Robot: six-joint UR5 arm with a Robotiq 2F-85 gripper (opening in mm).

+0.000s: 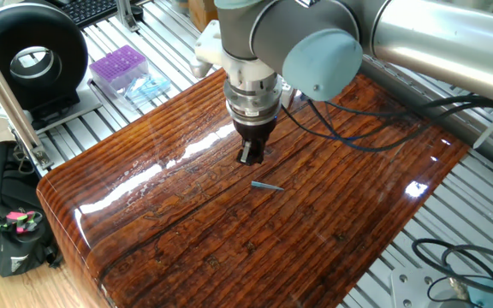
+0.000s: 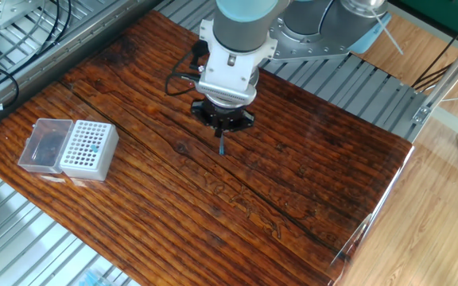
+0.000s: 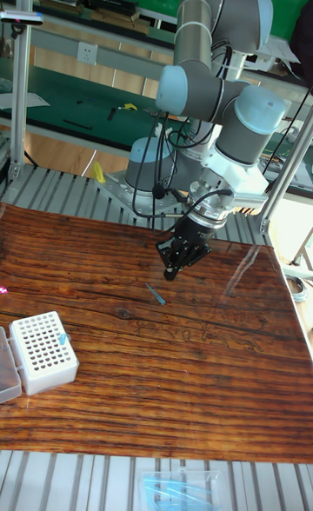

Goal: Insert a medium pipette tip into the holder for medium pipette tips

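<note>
My hand [image 1: 250, 158] hangs just above the bench [image 1: 332, 214], fingers pointing down, and the medium pipette tip [image 1: 267, 186] lies flat on the wood just beside it, apart from my fingers and touching nothing else. In the one fixed view the tip sits a little below and to the right of my fingertips, toward the near edge of the bench; in the tall fixed view it [image 3: 156, 295] shows just below and to the left of the hand [image 3: 171, 273]. In the other fixed view it [image 2: 222, 145] lies straight out from under my hand [image 2: 223, 125], one end nearly beneath the fingers.

Its long axis is what matters. The tip lies on its side, flat on the wood, with its length running roughly along the line from my fingertips outward. I judge the coming move to be a short sideways shift to get over its middle, then a descent with my jaws set across that axis.

My jaws look close together with nothing between them, but the gap is too small in these views to say whether they are parted or closed.

The holder for medium pipette tips [image 2: 88, 148] stands well apart, near the far end of the bench, its clear lid [image 2: 44, 144] lying open beside it.
</note>
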